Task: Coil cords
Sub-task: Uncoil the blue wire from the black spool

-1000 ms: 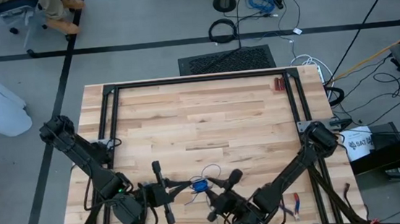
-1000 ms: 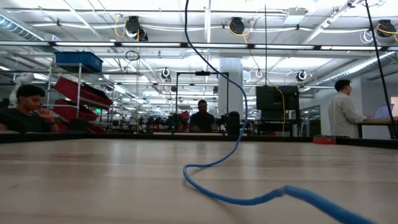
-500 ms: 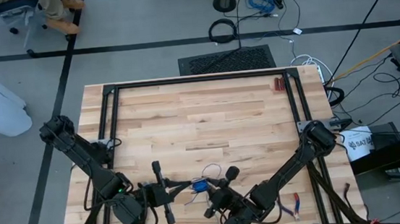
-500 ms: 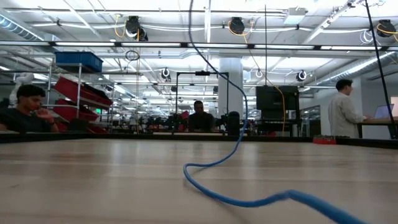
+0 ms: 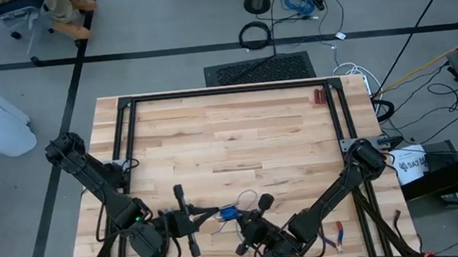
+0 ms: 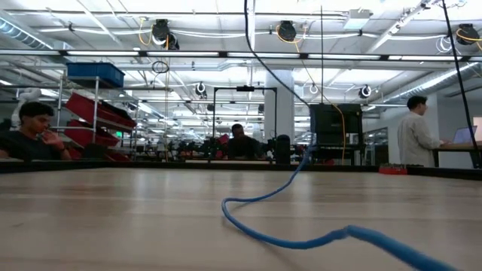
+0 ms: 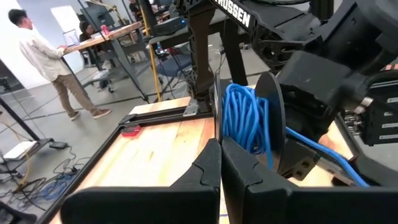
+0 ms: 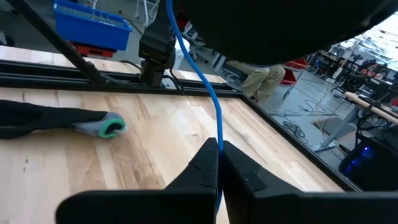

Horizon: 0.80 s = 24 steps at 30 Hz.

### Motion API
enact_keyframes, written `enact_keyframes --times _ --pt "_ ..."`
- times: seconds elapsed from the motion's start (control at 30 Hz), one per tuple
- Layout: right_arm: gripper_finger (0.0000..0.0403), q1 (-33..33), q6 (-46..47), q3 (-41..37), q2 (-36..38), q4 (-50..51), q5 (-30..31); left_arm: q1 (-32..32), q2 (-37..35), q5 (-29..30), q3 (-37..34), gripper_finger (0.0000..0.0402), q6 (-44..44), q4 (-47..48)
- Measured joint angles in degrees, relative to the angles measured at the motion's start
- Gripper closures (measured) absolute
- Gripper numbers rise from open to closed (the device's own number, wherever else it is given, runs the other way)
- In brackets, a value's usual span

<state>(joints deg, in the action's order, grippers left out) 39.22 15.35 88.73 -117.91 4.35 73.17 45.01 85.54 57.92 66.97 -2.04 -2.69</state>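
Note:
A thin blue cord (image 6: 263, 197) lies in a loop on the wooden table and climbs off it. Part of the cord is wound on a reel (image 7: 245, 118) between two black discs, which shows as a blue spot (image 5: 229, 214) near the table's near edge. My left gripper (image 5: 217, 212) comes in from the left and is shut on the reel. My right gripper (image 5: 243, 219) sits just right of the reel and is shut on the free cord (image 8: 205, 81). My left gripper pinches the rim of the reel's farther black disc between its two fingers, coming in about level from the table's left. The reel hangs clear of the table with its discs upright. My right gripper pinches the free blue cord (image 8: 217, 134) between its two fingers, which lie across it. From the fingers the cord runs up and away (image 8: 180, 37).
Red-handled pliers (image 5: 337, 237) lie at the near right. A small red block (image 5: 319, 96) sits at the far right, inside the black frame rail (image 5: 226, 90). A dark bar with a grey-green end (image 8: 112, 127) lies on the wood. The table's middle and far half show bare wood (image 5: 230, 137).
My right gripper has shut on the free cord without moving from its place. In the low view the rising stretch of cord has swung to the right, while the loop on the table has stayed put.

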Motion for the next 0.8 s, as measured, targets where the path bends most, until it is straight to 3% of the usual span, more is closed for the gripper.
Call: enact_keyframes --times 0.17,0.53,0.8 --pt "0.0402 0.61 -3.41 0.0 0.0 -3.44 -0.14 0.0 0.0 3.35 0.01 0.0401 0.21 3.82" --pt "0.0403 2.96 -22.92 0.04 0.14 -21.59 1.03 -0.02 0.0 4.1 0.01 0.0401 0.28 5.52" --pt "0.0403 5.69 -39.27 0.04 0.26 -33.25 9.29 0.18 0.0 4.08 0.01 0.0401 0.28 5.56"
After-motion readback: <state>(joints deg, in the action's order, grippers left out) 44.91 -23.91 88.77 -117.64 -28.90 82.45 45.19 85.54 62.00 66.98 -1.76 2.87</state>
